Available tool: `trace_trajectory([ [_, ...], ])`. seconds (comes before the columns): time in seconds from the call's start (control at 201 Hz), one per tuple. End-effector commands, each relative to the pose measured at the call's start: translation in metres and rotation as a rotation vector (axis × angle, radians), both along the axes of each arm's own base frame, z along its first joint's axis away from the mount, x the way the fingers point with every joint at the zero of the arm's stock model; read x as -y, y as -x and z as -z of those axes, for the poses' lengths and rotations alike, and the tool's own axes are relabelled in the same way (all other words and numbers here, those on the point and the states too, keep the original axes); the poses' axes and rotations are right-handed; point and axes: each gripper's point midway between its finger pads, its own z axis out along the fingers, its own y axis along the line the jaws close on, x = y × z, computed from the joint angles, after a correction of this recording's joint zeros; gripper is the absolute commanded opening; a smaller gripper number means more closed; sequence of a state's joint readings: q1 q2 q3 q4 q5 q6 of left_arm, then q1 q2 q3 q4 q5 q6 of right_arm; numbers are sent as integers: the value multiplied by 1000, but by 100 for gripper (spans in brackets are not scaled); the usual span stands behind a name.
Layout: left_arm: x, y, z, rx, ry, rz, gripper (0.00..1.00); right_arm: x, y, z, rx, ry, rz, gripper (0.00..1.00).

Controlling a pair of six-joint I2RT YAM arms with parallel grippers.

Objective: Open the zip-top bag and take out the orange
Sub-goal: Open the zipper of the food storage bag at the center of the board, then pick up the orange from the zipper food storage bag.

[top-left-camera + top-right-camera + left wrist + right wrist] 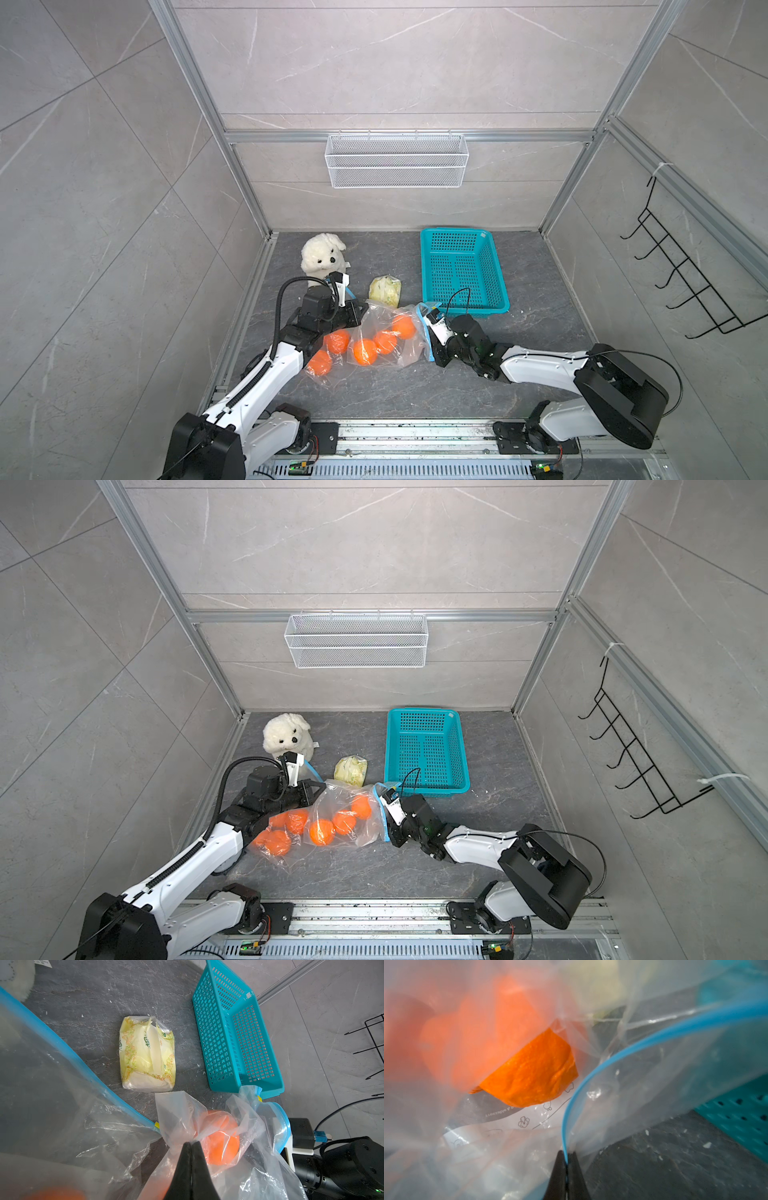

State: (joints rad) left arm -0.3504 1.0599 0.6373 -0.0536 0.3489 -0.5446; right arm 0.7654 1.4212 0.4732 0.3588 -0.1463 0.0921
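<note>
A clear zip-top bag (376, 332) (340, 808) with a blue zip strip lies crumpled mid-floor between my arms. Several oranges (365, 351) (322, 831) show through its plastic. My left gripper (362, 309) (321, 787) is shut, and in the left wrist view the left gripper (192, 1143) pinches a fold of the bag's film next to an orange (223, 1148). My right gripper (427, 338) (385, 818) is shut on the bag's blue strip (591, 1076); in the right wrist view the right gripper (566, 1154) shows it between its tips, with an orange (533, 1072) inside the bag's gaping mouth.
A teal basket (486, 305) (220, 1047) stands behind the right gripper. A yellow tissue pack (385, 291) (147, 1053) lies behind the bag. A white plush dog (322, 257) sits behind the left arm. A wire shelf (397, 160) hangs on the back wall, black hooks (681, 274) on the right wall.
</note>
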Motion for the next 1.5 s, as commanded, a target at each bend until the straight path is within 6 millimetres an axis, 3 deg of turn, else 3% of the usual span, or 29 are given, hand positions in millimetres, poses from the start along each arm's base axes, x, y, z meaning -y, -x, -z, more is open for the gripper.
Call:
trace_trajectory([
  [0.0, -9, -13, -24, 78, -2, -34, 0, -4, -1, -1, 41, 9, -25, 0],
  [0.085, -10, -12, -31, 89, 5, -24, 0, -6, 2, 7, 68, -3, -40, 0],
  [0.169, -5, -11, -32, 73, 5, 7, 0, -9, 2, 8, 105, -48, -37, 20],
  [0.259, -1, -10, -23, 39, 7, 34, 0, -10, 1, 2, 135, -59, -42, 23],
  [0.328, -1, -11, -12, 18, 0, 29, 0, -11, 1, -8, 161, -80, -51, 26],
  [0.453, 2, -11, -2, -7, -2, 46, 0, -8, 4, -24, 223, -122, -58, 39],
  [0.627, 5, -6, -4, 5, 6, 78, 0, 13, 0, -63, 488, -182, 3, 41],
  [0.702, 6, -1, -9, 20, 27, 85, 0, 6, -2, -75, 568, -196, -33, 39],
  [0.866, 1, 1, -5, 21, 14, 63, 0, -37, -8, -45, 432, -125, -205, 23],
  [1.02, 2, -1, 2, 6, 14, 62, 0, -55, 12, -53, 443, -228, -340, 14],
  [1.204, -3, -11, 9, -5, -22, 26, 0, -66, 27, -47, 412, -185, -428, 16],
  [1.369, 0, -15, 8, 1, -15, 28, 0, -75, 5, -21, 341, -71, -403, 20],
  [1.493, 0, -16, 11, -3, -16, 31, 0, -72, -8, -15, 350, -56, -322, 35],
])
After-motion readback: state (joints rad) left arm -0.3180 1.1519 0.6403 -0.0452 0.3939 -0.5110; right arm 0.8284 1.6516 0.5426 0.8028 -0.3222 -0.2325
